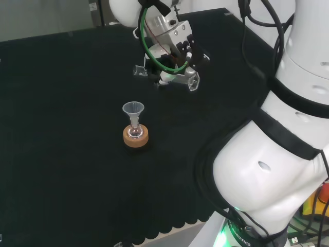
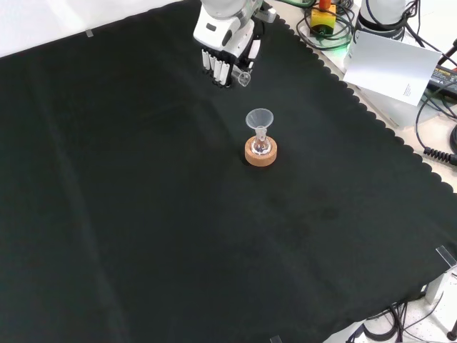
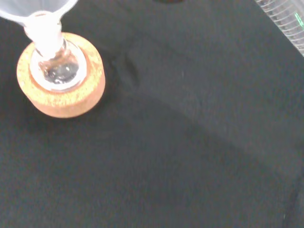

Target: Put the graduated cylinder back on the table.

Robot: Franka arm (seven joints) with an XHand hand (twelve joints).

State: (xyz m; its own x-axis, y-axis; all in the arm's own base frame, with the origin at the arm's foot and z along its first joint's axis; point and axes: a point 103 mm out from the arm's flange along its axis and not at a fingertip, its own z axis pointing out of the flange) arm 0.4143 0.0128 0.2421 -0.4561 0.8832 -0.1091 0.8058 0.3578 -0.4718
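Clear graduated cylinder [image 1: 191,82] in hand [image 1: 172,62]

I'm working in a lab: a bench under black cloth [image 2: 143,214], a glass flask [image 1: 135,131] with funnel [image 1: 133,108] on a cork ring [image 1: 135,138], cables [image 2: 435,100] past its edge.
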